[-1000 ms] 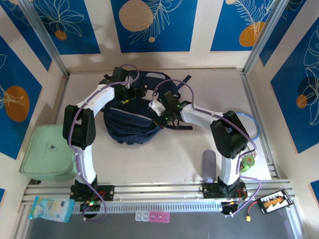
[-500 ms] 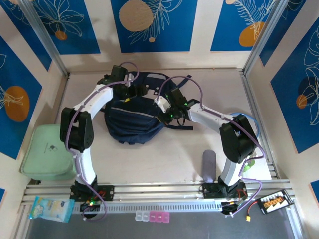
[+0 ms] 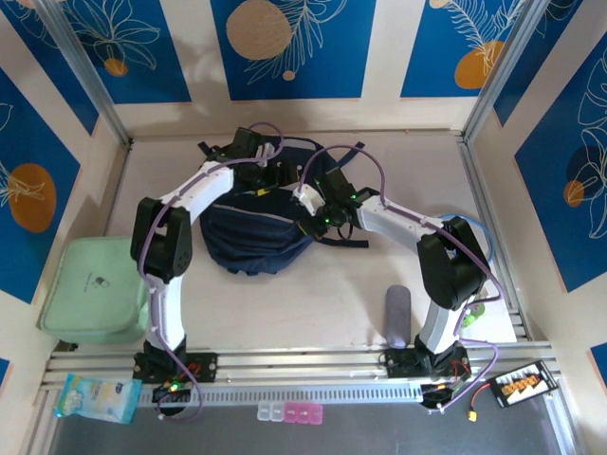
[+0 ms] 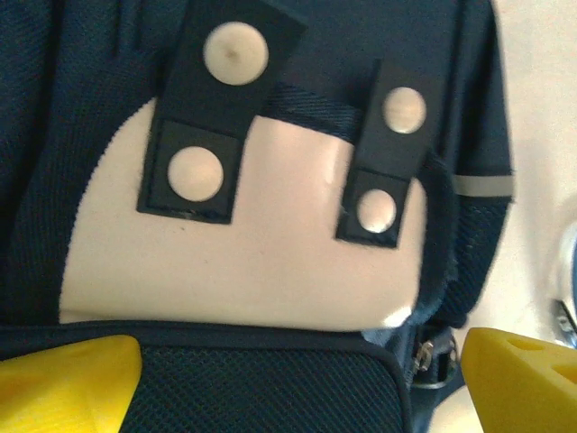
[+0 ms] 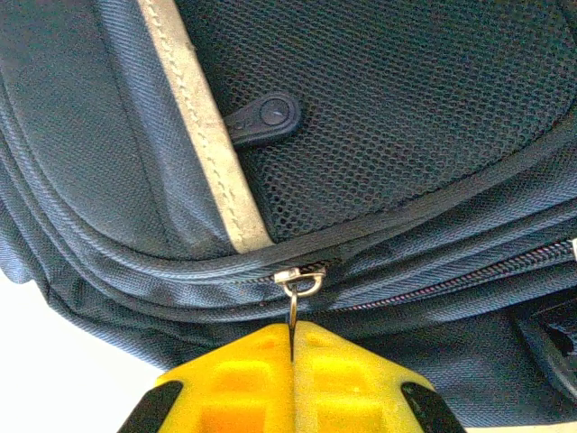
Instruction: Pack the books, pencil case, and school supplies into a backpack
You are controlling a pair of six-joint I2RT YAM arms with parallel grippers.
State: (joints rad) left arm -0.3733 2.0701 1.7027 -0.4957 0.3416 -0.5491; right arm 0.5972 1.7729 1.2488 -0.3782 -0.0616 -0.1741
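- Lying on the far middle of the desk (image 3: 379,275) is the navy backpack (image 3: 251,237) – it is sitting between the two arms, which are reaching in from either side.
- The left gripper (image 3: 268,173) is hovering over the backpack's far end, and its jaws are standing wide apart with nothing between them.
- In the left wrist view its yellow fingers (image 4: 63,383) are showing at the bottom corners, while the backpack's pale patch (image 4: 243,271) is lying below them with two dark strap tabs (image 4: 212,117) running onto it, each one carrying two round snaps.
- The right gripper (image 3: 305,220) is pressing in at the backpack's right side, and it is pinching the zipper pull (image 5: 297,287).
- In the right wrist view the right gripper's jaws are meeting tight on the thin metal pull – the slider is sitting on the zip line just below the grey stripe (image 5: 203,135).
- The zip is looking closed on both sides of the slider there.
- The grey pencil case (image 3: 397,318) is lying on the desk near the right arm's base, well apart from the backpack and touching neither gripper.
- A pale-green flat box (image 3: 95,289) is resting at the left edge of the desk, beside the left arm.
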